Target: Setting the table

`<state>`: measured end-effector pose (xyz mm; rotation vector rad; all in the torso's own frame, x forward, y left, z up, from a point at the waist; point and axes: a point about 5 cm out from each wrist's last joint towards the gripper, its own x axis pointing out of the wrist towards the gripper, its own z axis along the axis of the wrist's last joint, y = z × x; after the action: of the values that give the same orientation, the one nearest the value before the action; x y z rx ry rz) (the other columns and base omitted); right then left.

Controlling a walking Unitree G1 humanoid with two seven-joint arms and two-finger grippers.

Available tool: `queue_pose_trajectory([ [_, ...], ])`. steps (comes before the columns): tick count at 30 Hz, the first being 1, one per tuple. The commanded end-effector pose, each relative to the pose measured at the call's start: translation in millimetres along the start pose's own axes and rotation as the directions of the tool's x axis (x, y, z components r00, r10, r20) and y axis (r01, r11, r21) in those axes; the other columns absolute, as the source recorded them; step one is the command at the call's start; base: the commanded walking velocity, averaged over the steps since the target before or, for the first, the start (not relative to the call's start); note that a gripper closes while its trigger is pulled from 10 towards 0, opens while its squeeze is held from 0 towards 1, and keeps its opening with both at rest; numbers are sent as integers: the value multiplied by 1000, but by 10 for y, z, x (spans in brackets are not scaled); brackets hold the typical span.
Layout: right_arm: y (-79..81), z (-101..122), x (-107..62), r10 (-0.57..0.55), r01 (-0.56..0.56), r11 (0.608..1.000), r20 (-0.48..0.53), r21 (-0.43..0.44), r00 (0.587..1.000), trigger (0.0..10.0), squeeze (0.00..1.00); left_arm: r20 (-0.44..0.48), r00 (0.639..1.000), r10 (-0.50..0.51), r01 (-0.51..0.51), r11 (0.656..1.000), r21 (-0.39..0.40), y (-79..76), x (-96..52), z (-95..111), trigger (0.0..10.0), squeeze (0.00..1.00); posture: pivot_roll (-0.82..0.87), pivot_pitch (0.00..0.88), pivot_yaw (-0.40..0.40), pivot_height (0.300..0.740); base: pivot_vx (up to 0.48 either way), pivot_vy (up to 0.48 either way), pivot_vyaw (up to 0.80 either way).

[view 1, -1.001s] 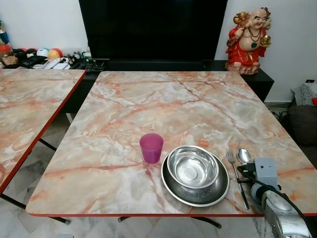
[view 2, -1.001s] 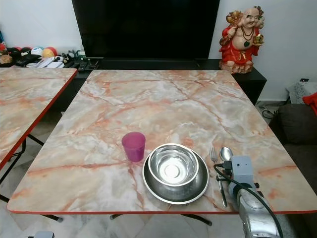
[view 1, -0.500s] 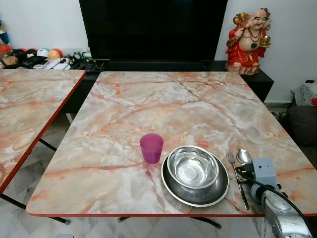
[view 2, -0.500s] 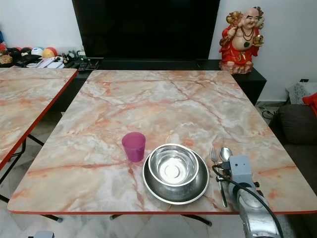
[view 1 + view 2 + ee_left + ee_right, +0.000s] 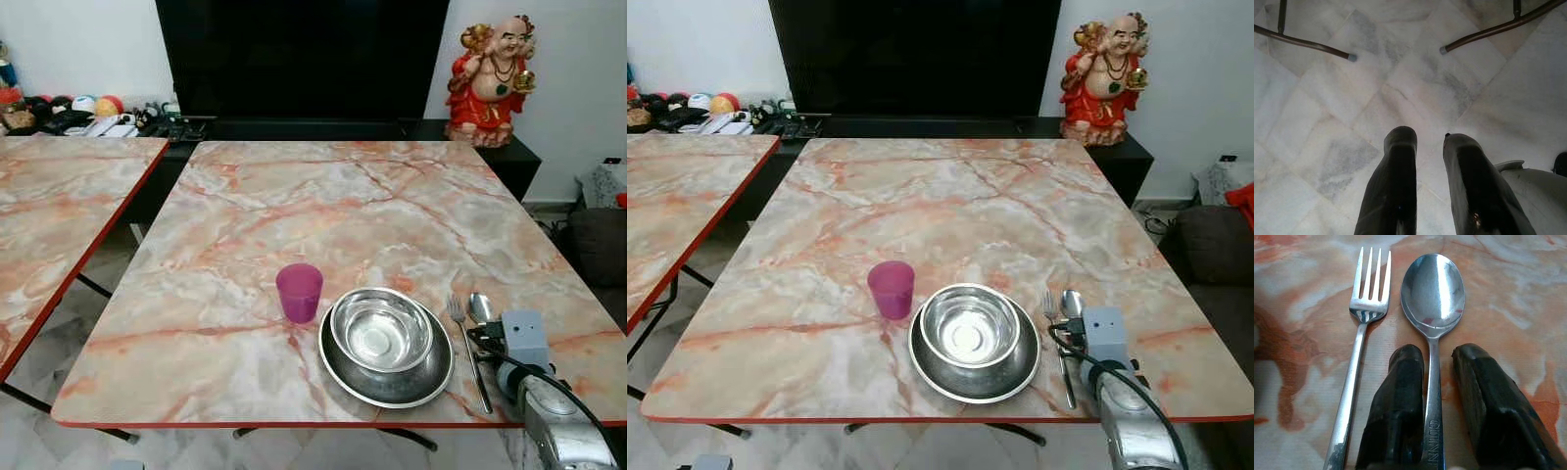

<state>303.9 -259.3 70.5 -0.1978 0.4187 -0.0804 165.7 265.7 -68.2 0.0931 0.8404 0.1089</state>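
On the marble table [image 5: 323, 206], near its front edge, a steel bowl [image 5: 381, 330] sits inside a steel plate [image 5: 428, 380]. A purple cup [image 5: 299, 292] stands just left of them. To their right a fork [image 5: 1369, 293] and a spoon [image 5: 1432, 289] lie side by side. My right gripper [image 5: 1437, 357] is low over the table, open, with one finger on each side of the spoon's handle and a gap showing. My left gripper [image 5: 1430, 139] hangs idle over the floor, its fingers slightly apart and holding nothing.
A second marble table [image 5: 59, 215] stands to the left across a narrow gap. Behind the table are a dark TV cabinet [image 5: 294, 59] and a red statue [image 5: 492, 73]. Metal table legs [image 5: 1303, 44] cross the tiled floor below.
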Motion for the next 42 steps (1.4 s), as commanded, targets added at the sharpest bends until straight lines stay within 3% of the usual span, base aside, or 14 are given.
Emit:
queue_pose_trajectory([
  [1, -47, -48, -22, -25, 25, 999, -15, 31, 1000, 10000, 0, -19, 1000, 3, -3, 1000, 0, 20, -6, -26, 10000, 0, 1, 21, 29, 740, 0, 0, 0],
  [27, 3, 361, -24, -25, 10, 996, 172, 89, 985, 10000, 0, -12, 1000, 6, -6, 1000, -2, 4, 12, 17, 10000, 0, 3, 0, 27, 740, 0, 0, 0],
  [29, -4, 464, -44, -38, 16, 995, 242, 95, 970, 10000, 0, -12, 1000, 6, -6, 1000, -2, 4, 13, 18, 10000, 0, 1, 0, 27, 740, 0, 0, 0],
  [30, -17, 575, -73, -61, 36, 996, 329, 82, 942, 10000, 0, -12, 1000, 11, -11, 1000, 1, 6, 14, 21, 10000, 0, 1, 0, 25, 740, 0, 0, 0],
  [32, -25, 631, -93, -74, 50, 996, 375, 72, 924, 10000, 0, -9, 1000, 17, -17, 1000, 3, 8, 15, 25, 10000, 0, 4, 0, 20, 740, 0, 0, 0],
  [36, -65, 733, -230, -138, 82, 988, 497, 133, 857, 10000, 0, 14, 998, 54, -54, 998, -15, 30, 19, 60, 10000, 0, 10, 0, 13, 740, 0, 0, 0],
  [42, -152, 779, -338, -226, 134, 970, 565, 201, 793, 10000, 0, 14, 999, 42, -42, 999, 2, 23, 20, 61, 10000, 0, -2, 0, 16, 740, 0, 0, 0],
])
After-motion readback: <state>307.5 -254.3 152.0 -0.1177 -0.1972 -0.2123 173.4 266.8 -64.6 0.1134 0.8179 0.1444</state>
